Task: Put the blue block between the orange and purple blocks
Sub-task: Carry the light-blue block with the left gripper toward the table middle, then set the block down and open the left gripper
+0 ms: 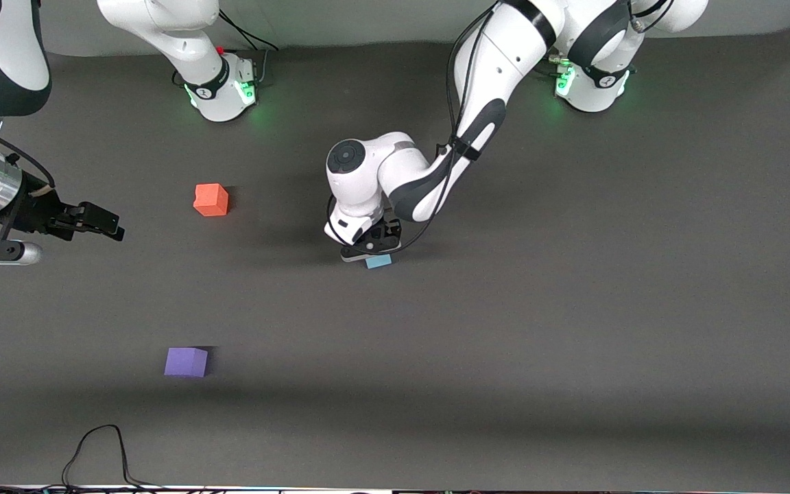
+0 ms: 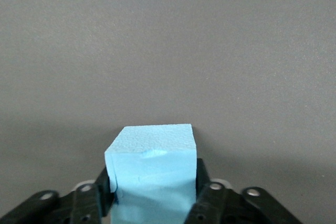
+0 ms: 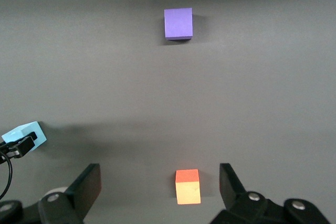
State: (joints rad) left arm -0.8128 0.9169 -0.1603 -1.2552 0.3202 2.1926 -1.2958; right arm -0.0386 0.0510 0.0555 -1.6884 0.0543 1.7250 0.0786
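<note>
So here we've got the left hand down low at the middle of the dark grey desk, with its two black fingers sitting on either side of the blue block. In the left wrist view the fingers are opening at the block's side faces, so we'd call that letting go of it. The blue block's top face has a small dent near one edge. We can't tell whether the block rests on the desk or is lifted just off it.

The orange block sits on the desk toward the right arm's end, farther from the front camera than the blue one. The purple block is also toward the right arm's end, a good bit nearer to the front camera than the orange one, and well apart from it. The stretch of desk between those two is bare grey felt, and the blue block is off to the side of that gap, toward the left arm's end.

The right hand waits in the air over the right arm's end of the desk, its fingers spread wide with nothing between them. In its wrist view the orange block shows between the fingers but down on the desk.
</note>
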